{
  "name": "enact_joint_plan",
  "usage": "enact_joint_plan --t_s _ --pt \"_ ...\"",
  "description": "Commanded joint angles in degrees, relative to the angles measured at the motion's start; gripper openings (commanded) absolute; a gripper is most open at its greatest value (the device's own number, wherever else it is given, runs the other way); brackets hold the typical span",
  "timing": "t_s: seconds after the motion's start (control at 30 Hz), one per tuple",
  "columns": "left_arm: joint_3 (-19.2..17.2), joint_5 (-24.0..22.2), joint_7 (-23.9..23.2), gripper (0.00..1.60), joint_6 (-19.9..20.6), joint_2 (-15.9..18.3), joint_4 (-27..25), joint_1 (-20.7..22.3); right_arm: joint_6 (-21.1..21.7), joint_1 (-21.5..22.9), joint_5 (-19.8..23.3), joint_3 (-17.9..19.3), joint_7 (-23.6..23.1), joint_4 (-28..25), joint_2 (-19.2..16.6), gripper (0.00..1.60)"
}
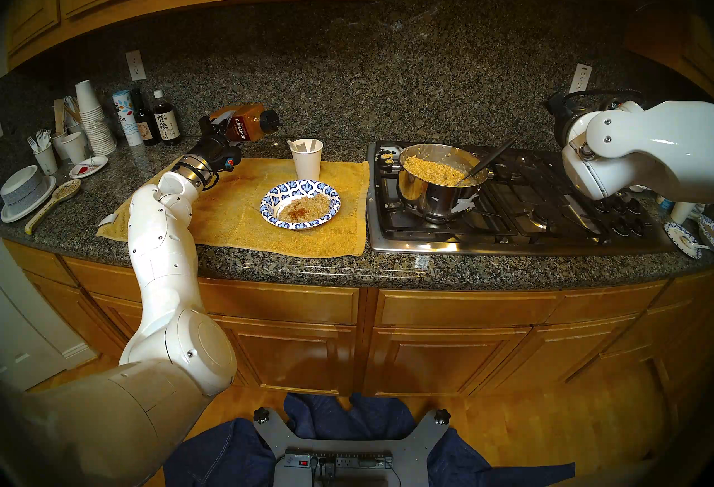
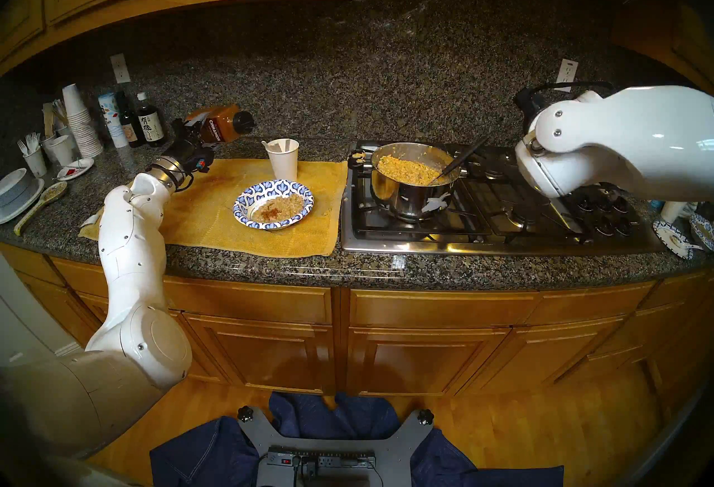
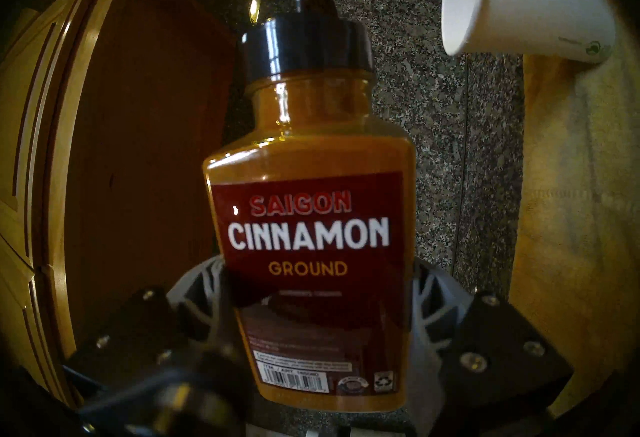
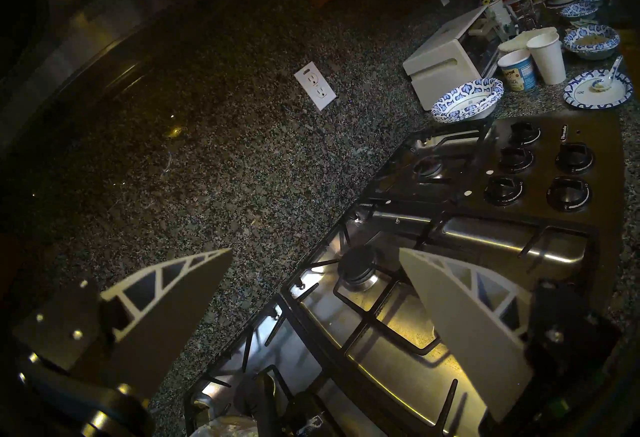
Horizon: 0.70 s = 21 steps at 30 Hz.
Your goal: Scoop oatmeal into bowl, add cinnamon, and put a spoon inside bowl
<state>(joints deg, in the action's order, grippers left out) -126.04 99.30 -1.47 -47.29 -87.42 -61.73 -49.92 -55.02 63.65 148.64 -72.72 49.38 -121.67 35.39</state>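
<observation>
The bowl point(image 1: 301, 189) with its blue leaf rim sits on a yellow towel point(image 1: 239, 212). It holds oatmeal point(image 1: 309, 204) with a brown dusting on top. More oatmeal point(image 1: 432, 167) fills the steel pot point(image 1: 436, 196) on the stove. My left gripper point(image 1: 222, 127) is shut on the cinnamon point(image 3: 311, 183) jar. The jar hangs on its side above the towel's back left, dark lid toward the bowl. The white spoon point(image 1: 295, 145) stands in a paper cup point(image 1: 307, 165) behind the bowl. My right gripper point(image 4: 315, 251) is open and empty over the stove's back edge.
A black-handled serving spoon point(image 1: 487, 161) leans in the pot. Cup stacks point(image 1: 92, 115), dark bottles point(image 1: 166, 123), stacked grey bowls point(image 1: 23, 189) and a speckled spoon point(image 1: 54, 204) crowd the far left counter. Stove knobs point(image 4: 540, 176) and patterned plates point(image 4: 467, 100) lie at the right.
</observation>
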Motion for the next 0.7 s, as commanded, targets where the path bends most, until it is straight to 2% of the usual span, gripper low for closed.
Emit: enact_joint_plan --t_s 0.0,0.67 --pt "-0.3 -1.2 -2.5 0.0 0.7 0.1 -3.5 4.9 0.0 1.1 -0.3 0.8 -0.2 0.5 0.3 1.6" --pt "-1.7 -1.3 -18.5 0.0 2.8 -1.5 -5.1 6.1 0.0 0.8 0.8 0.4 -0.2 0.5 0.7 1.6"
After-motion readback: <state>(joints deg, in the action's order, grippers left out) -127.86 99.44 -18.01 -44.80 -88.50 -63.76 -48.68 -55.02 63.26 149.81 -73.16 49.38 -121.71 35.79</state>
